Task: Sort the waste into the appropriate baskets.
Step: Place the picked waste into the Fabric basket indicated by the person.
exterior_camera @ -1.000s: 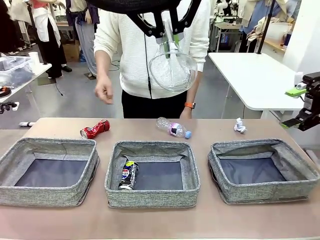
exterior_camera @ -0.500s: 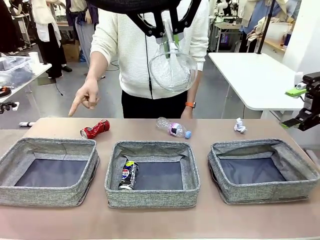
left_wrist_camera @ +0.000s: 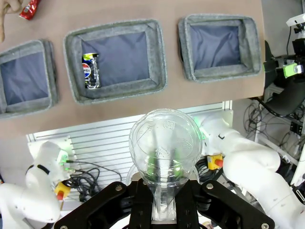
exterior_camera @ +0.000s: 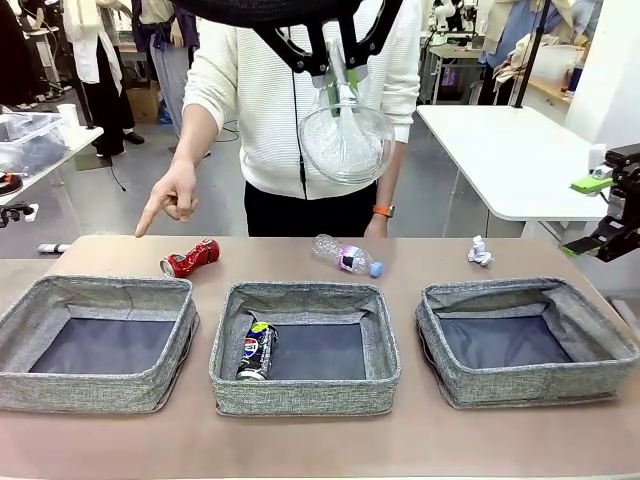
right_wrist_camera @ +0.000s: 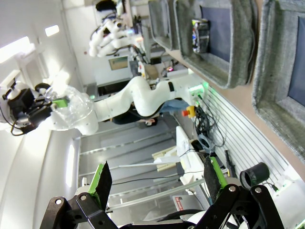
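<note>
Left gripper (exterior_camera: 336, 78) pinches the clear plastic cup (exterior_camera: 345, 140), high in the air. Right gripper (exterior_camera: 584, 215) hangs off to the right, fingers spread. A person's hand (exterior_camera: 172, 198) points down beside the crushed red can (exterior_camera: 190, 258).

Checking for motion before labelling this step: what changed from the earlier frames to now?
The person's hand went from hanging loose to pointing down toward the table, left of the crushed red can. Unchanged: left gripper shut on the clear plastic cup, held high; right gripper open at the right; dark logo can in the middle basket; bottle and paper wad on the table.
</note>
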Controlling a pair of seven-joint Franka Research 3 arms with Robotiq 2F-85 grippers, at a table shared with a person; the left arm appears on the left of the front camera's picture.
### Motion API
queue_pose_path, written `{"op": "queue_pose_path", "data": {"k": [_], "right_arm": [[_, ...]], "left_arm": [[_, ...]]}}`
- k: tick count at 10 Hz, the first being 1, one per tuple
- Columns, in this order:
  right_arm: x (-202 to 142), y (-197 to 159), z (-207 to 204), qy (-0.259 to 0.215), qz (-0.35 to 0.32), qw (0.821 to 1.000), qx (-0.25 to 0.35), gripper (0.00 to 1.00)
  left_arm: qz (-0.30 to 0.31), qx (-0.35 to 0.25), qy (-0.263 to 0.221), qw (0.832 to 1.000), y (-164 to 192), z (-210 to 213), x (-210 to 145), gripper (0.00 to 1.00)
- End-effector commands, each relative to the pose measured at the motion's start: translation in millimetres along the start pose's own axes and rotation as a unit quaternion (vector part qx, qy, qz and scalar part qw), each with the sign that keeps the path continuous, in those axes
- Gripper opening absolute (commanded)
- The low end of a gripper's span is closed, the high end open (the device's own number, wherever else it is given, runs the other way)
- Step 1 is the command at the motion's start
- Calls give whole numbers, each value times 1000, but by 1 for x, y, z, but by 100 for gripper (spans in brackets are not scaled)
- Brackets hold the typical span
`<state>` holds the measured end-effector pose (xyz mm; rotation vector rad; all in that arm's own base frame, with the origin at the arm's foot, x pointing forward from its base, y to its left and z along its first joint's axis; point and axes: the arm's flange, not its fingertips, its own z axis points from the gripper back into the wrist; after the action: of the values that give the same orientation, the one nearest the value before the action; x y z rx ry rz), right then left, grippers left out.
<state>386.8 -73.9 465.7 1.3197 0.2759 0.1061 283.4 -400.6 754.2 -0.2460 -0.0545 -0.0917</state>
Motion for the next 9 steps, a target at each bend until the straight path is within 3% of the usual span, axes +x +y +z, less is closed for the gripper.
{"op": "queue_pose_path", "data": {"k": [1, 3, 5, 6, 9], "right_arm": [[1, 7, 0, -1, -8, 1000, 7, 100], [1, 7, 0, -1, -8, 1000, 7, 100], [1, 7, 0, -1, -8, 1000, 7, 100], [1, 7, 0, -1, -8, 1000, 7, 100], [1, 7, 0, -1, -8, 1000, 7, 100]], "left_arm": [[-15, 19, -2, 1000, 38, -1, 6, 13], [-15, 26, -20, 999, 151, -4, 11, 13], [82, 0, -20, 996, 287, -36, 17, 13], [142, -13, -25, 990, 336, -59, 16, 13], [258, -26, -90, 962, 416, -111, 24, 13]]}}
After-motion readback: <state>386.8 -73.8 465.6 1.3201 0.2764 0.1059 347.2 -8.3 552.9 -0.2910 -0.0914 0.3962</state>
